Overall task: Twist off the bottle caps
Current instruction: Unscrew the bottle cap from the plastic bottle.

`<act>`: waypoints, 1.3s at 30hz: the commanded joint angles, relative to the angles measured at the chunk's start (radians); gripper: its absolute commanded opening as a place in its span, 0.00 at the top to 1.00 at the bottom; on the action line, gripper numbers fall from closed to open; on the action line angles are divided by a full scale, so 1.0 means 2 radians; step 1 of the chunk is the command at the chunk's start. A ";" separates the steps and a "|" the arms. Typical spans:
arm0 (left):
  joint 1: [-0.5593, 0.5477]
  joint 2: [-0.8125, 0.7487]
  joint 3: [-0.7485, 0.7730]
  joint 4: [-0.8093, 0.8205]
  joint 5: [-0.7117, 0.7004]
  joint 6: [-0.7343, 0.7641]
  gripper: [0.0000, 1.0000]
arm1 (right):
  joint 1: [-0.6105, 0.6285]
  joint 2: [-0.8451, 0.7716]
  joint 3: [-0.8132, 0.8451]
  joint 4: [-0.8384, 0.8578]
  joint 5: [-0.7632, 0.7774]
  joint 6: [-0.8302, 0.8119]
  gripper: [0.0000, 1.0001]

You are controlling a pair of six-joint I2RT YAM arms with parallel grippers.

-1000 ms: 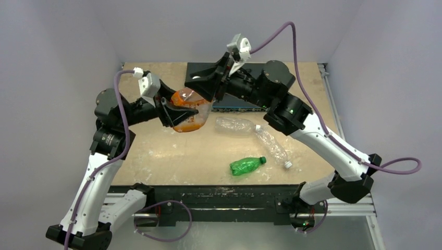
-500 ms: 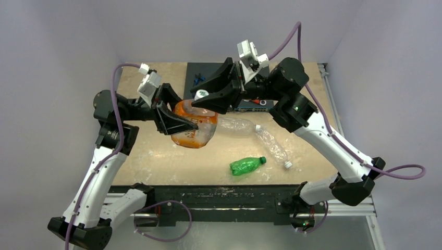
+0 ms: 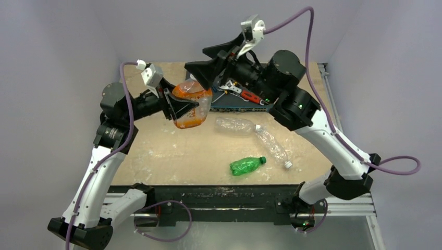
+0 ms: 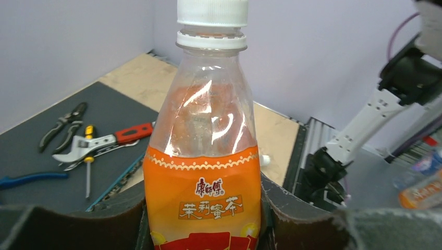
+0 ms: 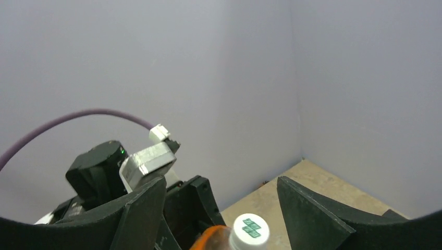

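My left gripper (image 4: pixel 203 208) is shut on the squat orange-label bottle (image 4: pixel 203 172), its jaws pressed against both sides of the label. It holds the bottle (image 3: pixel 192 107) above the table's back left. The white cap (image 4: pixel 212 11) sits on the bottle's neck. My right gripper (image 3: pixel 204 61) hangs open just above the bottle, and the cap (image 5: pixel 250 230) lies below the gap between its fingers (image 5: pixel 143 208), touching neither. Two clear crinkled bottles (image 3: pixel 234 125) (image 3: pixel 272 146) and a green bottle (image 3: pixel 245 165) lie capped on the table.
A dark mat (image 4: pixel 31 156) at the back of the table carries a red-handled wrench (image 3: pixel 249 96) and other hand tools (image 4: pixel 78 148). Purple cables loop over both arms. Walls close in at the back and sides.
My right gripper has opened, let go of the bottle's cap and risen above it. The left gripper has kept its hold and shifted the bottle slightly back.
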 commanded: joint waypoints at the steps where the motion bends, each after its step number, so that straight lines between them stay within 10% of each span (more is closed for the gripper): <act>1: 0.003 -0.005 0.023 -0.036 -0.095 0.070 1.00 | 0.042 0.055 0.077 -0.101 0.163 -0.018 0.20; 26: 0.003 -0.035 0.002 0.003 -0.088 0.096 1.00 | 0.045 0.087 0.087 -0.092 0.164 0.033 0.52; 33: 0.003 -0.037 -0.003 -0.005 -0.083 0.102 1.00 | 0.045 0.059 0.055 -0.053 0.160 0.031 1.00; 39: 0.003 -0.033 -0.003 -0.009 -0.059 0.092 1.00 | 0.039 0.018 0.017 -0.015 0.087 0.000 1.00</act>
